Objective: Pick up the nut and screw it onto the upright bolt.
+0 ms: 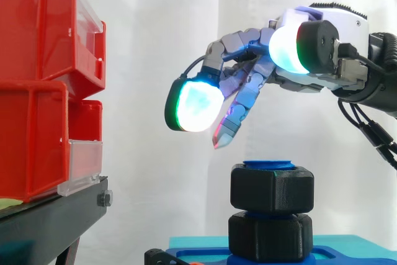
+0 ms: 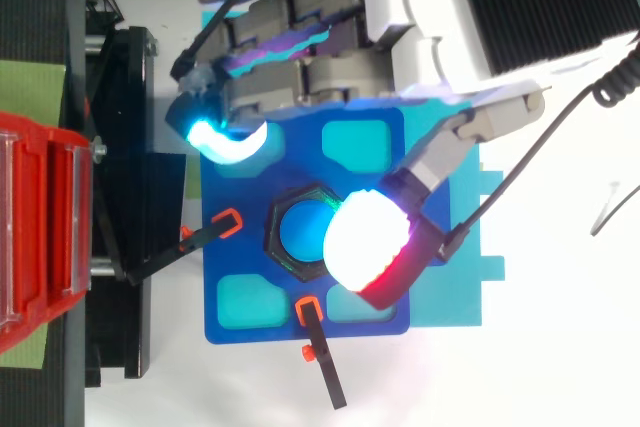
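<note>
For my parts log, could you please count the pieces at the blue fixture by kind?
Black hex nuts: 2
Blue bolt: 1
Orange-tipped clamps: 2
Total: 5

Close side view looks level, top view down; both share the nut (image 1: 272, 185).
</note>
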Controlling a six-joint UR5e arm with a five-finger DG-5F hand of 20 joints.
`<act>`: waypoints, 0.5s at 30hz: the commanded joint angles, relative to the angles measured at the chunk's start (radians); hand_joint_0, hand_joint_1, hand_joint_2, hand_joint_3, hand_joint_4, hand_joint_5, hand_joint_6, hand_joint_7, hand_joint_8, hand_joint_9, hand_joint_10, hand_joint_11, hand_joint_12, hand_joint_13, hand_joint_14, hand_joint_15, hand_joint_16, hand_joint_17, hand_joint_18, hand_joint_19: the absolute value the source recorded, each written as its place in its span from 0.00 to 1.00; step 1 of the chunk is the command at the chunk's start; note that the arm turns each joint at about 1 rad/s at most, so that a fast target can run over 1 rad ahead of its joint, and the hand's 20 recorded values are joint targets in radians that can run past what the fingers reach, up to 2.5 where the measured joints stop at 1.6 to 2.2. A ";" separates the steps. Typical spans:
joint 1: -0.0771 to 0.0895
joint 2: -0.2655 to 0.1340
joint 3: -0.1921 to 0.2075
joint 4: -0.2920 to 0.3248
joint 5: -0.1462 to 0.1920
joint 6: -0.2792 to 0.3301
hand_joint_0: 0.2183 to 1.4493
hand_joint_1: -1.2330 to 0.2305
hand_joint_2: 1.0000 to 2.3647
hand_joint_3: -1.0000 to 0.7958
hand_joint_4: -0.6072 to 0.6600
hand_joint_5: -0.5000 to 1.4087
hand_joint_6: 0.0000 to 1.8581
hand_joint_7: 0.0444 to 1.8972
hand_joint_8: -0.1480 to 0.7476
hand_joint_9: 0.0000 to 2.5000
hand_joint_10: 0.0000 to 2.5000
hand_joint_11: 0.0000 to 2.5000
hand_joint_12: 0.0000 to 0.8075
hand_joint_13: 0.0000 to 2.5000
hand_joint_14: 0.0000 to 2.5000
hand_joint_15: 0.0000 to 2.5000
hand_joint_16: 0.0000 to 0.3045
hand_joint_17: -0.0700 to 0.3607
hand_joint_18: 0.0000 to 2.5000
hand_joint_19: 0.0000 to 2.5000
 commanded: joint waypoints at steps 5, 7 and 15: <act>0.029 -0.001 -0.009 0.005 0.029 -0.002 0.24 0.78 0.00 0.28 0.66 0.21 0.27 0.39 0.43 0.41 0.00 0.00 0.32 0.24 0.00 0.00 0.10 0.32 0.14 0.03; 0.040 -0.001 -0.026 0.011 0.044 -0.001 0.24 0.78 0.00 0.28 0.67 0.21 0.27 0.38 0.42 0.41 0.00 0.00 0.32 0.24 0.00 0.00 0.10 0.32 0.13 0.03; 0.066 -0.001 -0.083 0.074 0.082 0.010 0.24 0.79 0.00 0.28 0.67 0.22 0.27 0.40 0.43 0.39 0.00 0.00 0.33 0.23 0.00 0.00 0.10 0.32 0.12 0.03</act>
